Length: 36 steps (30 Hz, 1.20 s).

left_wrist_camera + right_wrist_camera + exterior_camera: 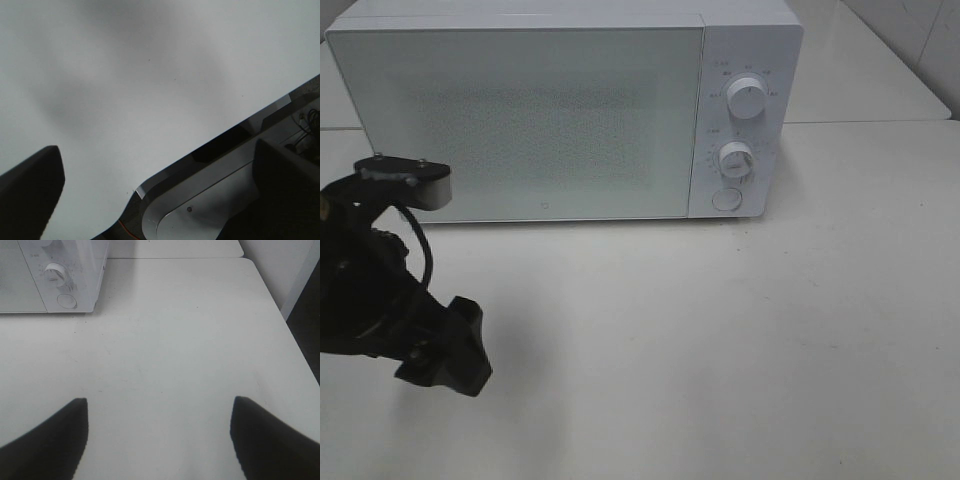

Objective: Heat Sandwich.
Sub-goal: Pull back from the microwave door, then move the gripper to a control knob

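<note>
The sandwich is out of view in every frame. A white microwave (520,120) stands at the back of the white table with its door shut. Its corner with the dials also shows in the right wrist view (75,270). My left gripper (450,350) hangs over the table's front left, open and empty. In its own view (156,147) the fingers stand wide apart above bare table. My right gripper (158,401) is open too, with nothing between its fingers. It looks across the table toward the microwave's right side and does not show in the high view.
The microwave panel carries an upper dial (748,98), a lower dial (736,160) and a round button (726,199). The table edge (210,145) with a metal frame below it shows in the left wrist view. A second table adjoins behind (880,70).
</note>
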Each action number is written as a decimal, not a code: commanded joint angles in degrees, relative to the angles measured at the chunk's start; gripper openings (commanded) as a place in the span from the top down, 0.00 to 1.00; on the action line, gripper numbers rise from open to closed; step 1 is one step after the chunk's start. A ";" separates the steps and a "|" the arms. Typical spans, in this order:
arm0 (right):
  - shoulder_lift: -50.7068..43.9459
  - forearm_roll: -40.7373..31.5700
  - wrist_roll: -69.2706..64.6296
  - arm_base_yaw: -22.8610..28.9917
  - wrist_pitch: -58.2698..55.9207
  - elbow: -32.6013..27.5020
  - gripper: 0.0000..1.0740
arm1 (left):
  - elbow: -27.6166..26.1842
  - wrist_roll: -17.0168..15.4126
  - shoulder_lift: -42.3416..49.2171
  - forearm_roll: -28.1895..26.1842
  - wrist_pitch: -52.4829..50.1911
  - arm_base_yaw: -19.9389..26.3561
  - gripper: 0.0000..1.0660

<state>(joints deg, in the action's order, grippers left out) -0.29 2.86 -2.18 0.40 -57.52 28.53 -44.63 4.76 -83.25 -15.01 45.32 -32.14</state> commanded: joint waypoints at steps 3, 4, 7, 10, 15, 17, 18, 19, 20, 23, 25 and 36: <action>-1.55 -0.29 0.40 -0.46 0.46 -0.11 0.30 | -0.29 -0.29 4.98 0.23 4.47 6.82 0.08; -1.55 -0.29 0.40 -0.46 0.46 -0.11 0.30 | -0.29 -0.11 6.02 0.23 5.27 8.94 0.08; -1.55 -0.29 0.40 -0.46 0.46 -0.11 0.30 | -0.29 2.06 10.26 0.40 9.57 16.96 0.08; -1.55 -0.29 0.40 -0.46 0.46 -0.11 0.30 | -0.29 2.35 12.43 1.03 11.57 20.97 0.08; -1.55 -0.29 0.40 -0.46 0.46 -0.11 0.30 | -0.23 2.06 19.94 4.64 16.96 30.48 0.08; -1.55 -0.29 0.40 -0.46 0.46 -0.11 0.30 | -0.23 2.06 21.08 4.93 17.48 31.97 0.08; -1.55 -0.29 0.40 -0.46 0.46 -0.11 0.30 | -0.23 1.78 22.46 5.04 17.99 33.23 0.08; -1.55 -0.29 0.40 -0.46 0.46 -0.11 0.30 | -0.23 1.78 25.04 4.98 18.68 34.61 0.08; -1.55 -0.29 0.40 -0.46 0.46 -0.11 0.30 | -0.23 1.83 26.47 5.04 19.02 34.84 0.08; -1.55 -0.29 0.40 -0.46 0.46 -0.11 0.30 | -0.23 1.83 29.22 5.21 20.17 34.84 0.08; -1.55 -0.29 0.40 -0.46 0.46 -0.11 0.30 | 0.46 1.83 32.95 5.73 21.83 34.84 0.08; -1.55 -0.29 0.40 -0.46 0.46 -0.11 0.30 | 10.31 1.78 48.99 6.65 19.08 34.84 0.08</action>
<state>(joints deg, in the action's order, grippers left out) -0.29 2.86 -2.18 0.40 -57.52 28.53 -34.78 6.93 -34.95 -8.54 65.37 2.75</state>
